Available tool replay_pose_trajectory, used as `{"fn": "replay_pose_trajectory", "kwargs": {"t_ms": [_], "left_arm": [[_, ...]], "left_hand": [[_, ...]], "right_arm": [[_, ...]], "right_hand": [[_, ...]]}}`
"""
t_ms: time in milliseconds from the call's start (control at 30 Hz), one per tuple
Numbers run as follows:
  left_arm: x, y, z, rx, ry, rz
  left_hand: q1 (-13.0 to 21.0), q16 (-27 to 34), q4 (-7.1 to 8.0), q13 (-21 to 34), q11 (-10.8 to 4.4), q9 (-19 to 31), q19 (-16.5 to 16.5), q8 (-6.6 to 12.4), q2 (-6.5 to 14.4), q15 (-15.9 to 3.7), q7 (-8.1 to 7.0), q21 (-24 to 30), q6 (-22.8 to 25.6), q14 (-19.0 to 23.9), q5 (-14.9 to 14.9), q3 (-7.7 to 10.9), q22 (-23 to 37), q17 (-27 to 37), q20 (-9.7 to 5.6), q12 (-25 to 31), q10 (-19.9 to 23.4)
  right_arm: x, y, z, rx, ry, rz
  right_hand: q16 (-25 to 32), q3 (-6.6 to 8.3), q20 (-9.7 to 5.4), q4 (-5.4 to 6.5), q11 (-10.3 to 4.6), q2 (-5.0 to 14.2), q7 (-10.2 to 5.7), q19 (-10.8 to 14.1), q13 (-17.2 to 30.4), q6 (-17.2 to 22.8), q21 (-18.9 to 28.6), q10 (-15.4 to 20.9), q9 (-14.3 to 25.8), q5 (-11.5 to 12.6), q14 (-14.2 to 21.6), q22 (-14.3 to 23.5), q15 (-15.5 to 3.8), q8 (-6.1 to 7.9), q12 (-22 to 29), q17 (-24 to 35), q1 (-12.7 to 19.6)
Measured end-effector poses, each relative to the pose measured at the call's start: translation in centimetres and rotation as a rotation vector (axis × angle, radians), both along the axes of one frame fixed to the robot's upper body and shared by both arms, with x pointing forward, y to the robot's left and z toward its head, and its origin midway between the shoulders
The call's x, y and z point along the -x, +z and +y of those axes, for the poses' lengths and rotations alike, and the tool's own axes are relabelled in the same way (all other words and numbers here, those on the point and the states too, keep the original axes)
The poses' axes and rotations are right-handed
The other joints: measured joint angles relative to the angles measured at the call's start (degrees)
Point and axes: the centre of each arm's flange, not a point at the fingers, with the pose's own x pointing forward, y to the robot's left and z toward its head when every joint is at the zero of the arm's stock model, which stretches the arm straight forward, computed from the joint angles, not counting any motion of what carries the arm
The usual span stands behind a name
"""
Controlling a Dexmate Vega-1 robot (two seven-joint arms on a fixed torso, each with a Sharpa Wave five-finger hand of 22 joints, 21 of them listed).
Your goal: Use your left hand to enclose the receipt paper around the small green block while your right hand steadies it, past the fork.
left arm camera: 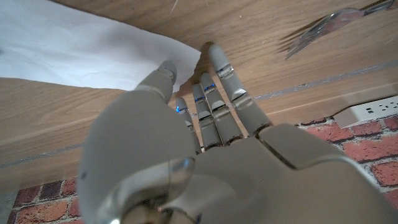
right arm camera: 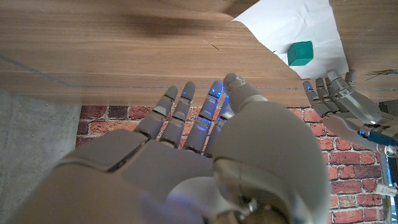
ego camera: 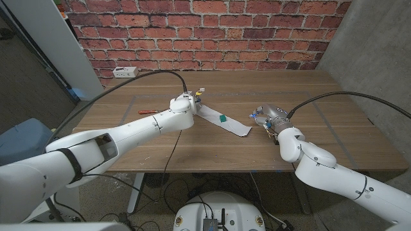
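A white strip of receipt paper (ego camera: 225, 121) lies slanted on the wooden table (ego camera: 321, 96), with a small green block (ego camera: 222, 119) resting on its middle. My left hand (ego camera: 187, 104) is at the strip's far left end. In the left wrist view its fingers (left arm camera: 214, 102) are spread, and the thumb tip touches the paper's (left arm camera: 81, 43) corner edge without holding it. A metal fork (left arm camera: 323, 31) lies just beyond those fingers. My right hand (ego camera: 266, 117) hovers a little off the strip's right end with its fingers (right arm camera: 186, 118) partly curled. The right wrist view shows the block (right arm camera: 300, 53) on the paper (right arm camera: 292, 22).
A red-handled tool (ego camera: 149, 111) lies on the table beside my left forearm. A white power strip (ego camera: 125, 72) sits at the table's back left corner against the brick wall. Grey tape lines mark out the table's middle.
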Motion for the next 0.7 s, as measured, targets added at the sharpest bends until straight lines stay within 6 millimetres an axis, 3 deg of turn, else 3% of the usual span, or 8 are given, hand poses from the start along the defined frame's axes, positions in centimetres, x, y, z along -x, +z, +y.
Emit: {"fn": "replay_pose_trajectory", "kwargs": {"t_ms": [233, 333, 533, 700], "left_arm": [[0.0, -0.4, -0.3, -0.010, -0.032, -0.034], [0.1, -0.5, -0.3, -0.007, -0.044, -0.053], [0.3, -1.0, -0.5, 0.006, -0.076, -0.118], [0.5, -1.0, -0.6, 0.014, -0.107, -0.179]], "left_hand": [[4.6, 1.7, -0.05, 0.8, -1.80, 0.3, 3.1, 1.47, 0.9, -1.54, 2.81, 1.9, 6.4, 6.5, 0.8, 2.94, 0.0, -0.4, -1.14, 2.0, 5.7], [7.5, 3.3, -0.32, 1.3, -3.52, 0.7, 4.7, 2.69, 1.3, -2.83, 4.18, 3.2, 11.0, 10.8, 1.0, 4.07, 0.3, 0.2, -1.67, 3.4, 9.8], [11.2, 5.7, -0.32, 3.0, -5.17, 1.3, 6.6, 4.54, 0.4, -4.90, 4.49, 5.3, 18.3, 16.4, 1.0, 4.07, 0.3, 0.9, -2.38, 5.7, 15.5], [12.4, 6.5, -0.32, 4.1, -5.32, 1.7, 7.2, 5.70, 0.4, -4.13, 4.25, 6.2, 22.5, 17.5, 1.1, 4.06, 0.3, 0.9, -2.47, 6.8, 18.2]], "right_arm": [[0.0, 0.1, -0.1, -0.002, 0.002, -0.004], [0.0, 0.1, -0.1, -0.003, 0.002, -0.004], [0.0, 0.2, -0.1, -0.004, 0.003, -0.005], [-0.2, 0.3, -0.2, -0.006, 0.001, -0.003]], "right_hand": [[0.4, -0.53, 0.00, -0.05, 0.21, 0.00, 0.00, 0.0, 0.0, 0.0, 0.0, -0.2, 0.0, 0.0, 0.0, 0.0, 0.00, -0.28, -0.1, 0.4, 0.0], [0.4, -0.77, 0.00, 0.06, 0.21, 0.00, 0.00, 0.0, 0.0, 0.0, 0.0, -0.2, 0.0, 0.0, 0.0, 0.0, 0.00, -0.44, -0.2, 0.7, 0.0], [0.6, -1.29, -0.31, 0.13, 0.21, 0.00, 0.01, 0.3, 0.0, -0.2, 0.0, -0.2, 0.0, 0.0, 0.0, 0.0, 0.01, -0.87, -0.4, 0.9, 0.0], [0.7, -1.54, -0.46, 0.37, 0.21, 0.00, 0.09, 0.2, 0.0, -0.5, 0.0, -0.2, 0.0, 0.0, 0.0, 0.0, 0.01, -0.89, -0.4, 0.9, 0.0]]}}
